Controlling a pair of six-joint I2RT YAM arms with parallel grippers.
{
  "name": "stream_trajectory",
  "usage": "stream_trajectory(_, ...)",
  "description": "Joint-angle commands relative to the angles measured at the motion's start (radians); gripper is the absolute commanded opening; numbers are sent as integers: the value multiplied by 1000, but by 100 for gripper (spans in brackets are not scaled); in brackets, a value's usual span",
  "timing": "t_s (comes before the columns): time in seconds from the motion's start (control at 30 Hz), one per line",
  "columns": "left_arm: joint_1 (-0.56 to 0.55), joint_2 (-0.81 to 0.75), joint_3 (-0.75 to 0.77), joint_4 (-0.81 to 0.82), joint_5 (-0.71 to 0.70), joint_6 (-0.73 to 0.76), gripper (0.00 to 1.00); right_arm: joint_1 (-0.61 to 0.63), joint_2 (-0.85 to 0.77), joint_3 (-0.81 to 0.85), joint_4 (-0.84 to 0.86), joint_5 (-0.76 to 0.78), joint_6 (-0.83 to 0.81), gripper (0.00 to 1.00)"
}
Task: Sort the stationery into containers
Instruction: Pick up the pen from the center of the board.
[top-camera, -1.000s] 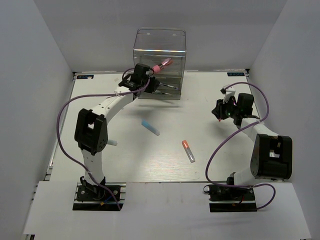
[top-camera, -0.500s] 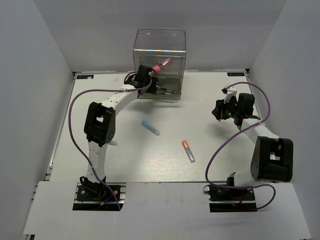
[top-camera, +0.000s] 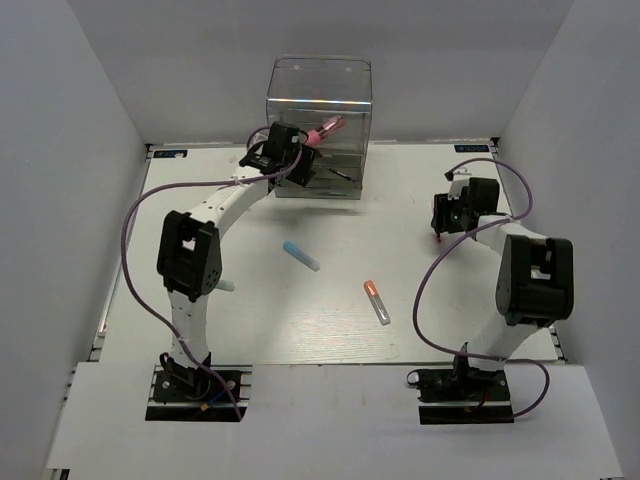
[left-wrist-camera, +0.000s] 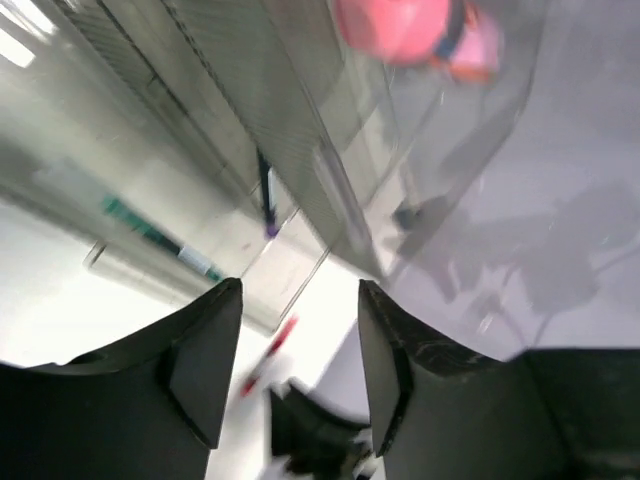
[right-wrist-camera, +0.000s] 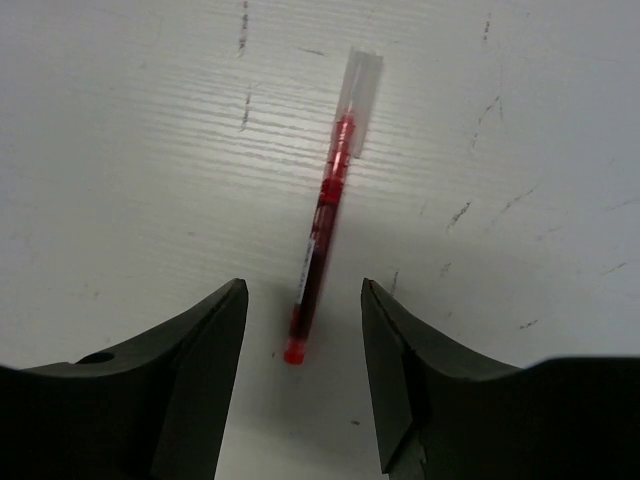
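Pink tube (top-camera: 322, 131) sits in the clear box (top-camera: 320, 85), left claw (left-wrist-camera: 300, 300) and right claw (right-wrist-camera: 302, 300) gape empty, red pen (right-wrist-camera: 322, 215), marker (top-camera: 300, 254), orange-tipped pen (top-camera: 377, 301) lie unsorted.

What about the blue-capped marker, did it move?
No. The blue-capped marker lies in the same spot, in front of the clear box.

White table (top-camera: 330, 215) carrying clear box (top-camera: 330, 90), sitting at far edge, mid-width. Marker (top-camera: 300, 254) lying near centre; orange-tipped pen (top-camera: 377, 301) lying nearer near edge; red pen (right-wrist-camera: 322, 230) lying toward right edge; mint bar (top-camera: 226, 286) lying toward left edge.
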Motion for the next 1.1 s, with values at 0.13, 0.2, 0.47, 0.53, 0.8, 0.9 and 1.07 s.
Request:
stream_trajectory(0.13,-16,-291,-158,-162,-51,297,62,23,123,137,-56,114,-16,54)
stream_trajectory(0.2,-16,-353,-291,-152,-74,311,64,34,146,147,-68,123,-29,51)
stream_trajectory(0.47,5,-569,-684,-31,-39,266,87,48,244,252,-174,111,-59,28)
stream_trajectory(0.53,5,-578,-719,7,-16,236,90,48,258,268,-204,94,-66,20)
stream_trajectory(0.8,5,-476,-704,62,7,139,90,62,157,298,-255,-186,-261,0)
stream_trajectory(0.9,14,-440,-693,122,28,114,90,104,131,364,-336,-318,-430,0)
stream_trajectory(1.07,25,-353,-673,179,102,41,89,164,114,481,-461,-499,-713,0)
